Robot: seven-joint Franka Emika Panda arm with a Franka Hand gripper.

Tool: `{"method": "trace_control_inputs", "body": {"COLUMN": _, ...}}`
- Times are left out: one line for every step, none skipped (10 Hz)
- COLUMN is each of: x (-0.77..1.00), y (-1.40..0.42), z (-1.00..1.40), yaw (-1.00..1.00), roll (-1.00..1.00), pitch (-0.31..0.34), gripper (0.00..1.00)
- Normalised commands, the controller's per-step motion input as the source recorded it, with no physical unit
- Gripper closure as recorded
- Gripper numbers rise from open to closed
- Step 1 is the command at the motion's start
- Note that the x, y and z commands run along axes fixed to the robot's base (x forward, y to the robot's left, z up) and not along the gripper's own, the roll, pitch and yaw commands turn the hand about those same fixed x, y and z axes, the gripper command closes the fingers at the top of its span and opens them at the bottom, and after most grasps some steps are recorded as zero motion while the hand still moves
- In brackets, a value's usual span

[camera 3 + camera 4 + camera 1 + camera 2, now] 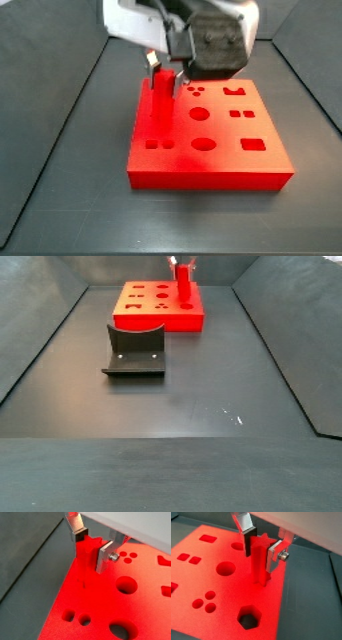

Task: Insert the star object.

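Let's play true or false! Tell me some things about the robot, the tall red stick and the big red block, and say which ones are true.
1. The tool holds the star object upright between its fingers. True.
2. The star object lies flat on the dark floor. False: it stands upright, its lower end down at the red block.
3. The red block has holes of several shapes. True: round, square and six-sided ones show.
4. The fixture sits on top of the red block. False: it stands on the floor beside it.
5. The tool hangs above the fixture. False: it is over the red block.
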Motion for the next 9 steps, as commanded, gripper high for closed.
{"method": "trace_control_inputs", "body": {"x": 0.00, "y": -0.05, "z": -0.79, "yaw": 0.00, "roll": 0.13, "pitch": -0.196, "gripper": 1.00}}
{"method": "trace_control_inputs", "body": {"x": 0.00, "y": -0.09, "z": -0.72, "yaw": 0.00, "roll": 0.25, "pitch": -0.149, "gripper": 1.00}}
{"method": "trace_control_inputs", "body": {"x": 0.00, "y": -0.09, "z": -0.72, "yaw": 0.03, "roll": 0.26, "pitch": -0.140, "gripper": 1.00}}
{"method": "trace_control_inputs", "body": {"x": 0.00, "y": -0.08, "z": -0.74, "yaw": 0.05, "roll": 0.25, "pitch": -0.139, "gripper": 1.00}}
{"method": "trace_control_inputs", "body": {"x": 0.00, "y": -0.09, "z": -0.75, "yaw": 0.02, "roll": 0.28, "pitch": -0.099, "gripper": 1.00}}
{"method": "trace_control_inputs", "body": {"x": 0.00, "y": -0.07, "z": -0.98, "yaw": 0.00, "roll": 0.20, "pitch": -0.013, "gripper": 1.00}}
{"method": "trace_control_inputs", "body": {"x": 0.00, "y": -0.06, "z": -1.00, "yaw": 0.00, "roll": 0.12, "pitch": -0.047, "gripper": 1.00}}
{"method": "trace_control_inputs", "body": {"x": 0.00, "y": 0.00, "z": -0.65, "yaw": 0.00, "roll": 0.07, "pitch": -0.013, "gripper": 1.00}}
{"method": "trace_control_inputs", "body": {"x": 0.00, "y": 0.00, "z": 0.00, "yaw": 0.00, "roll": 0.00, "pitch": 0.000, "gripper": 1.00}}
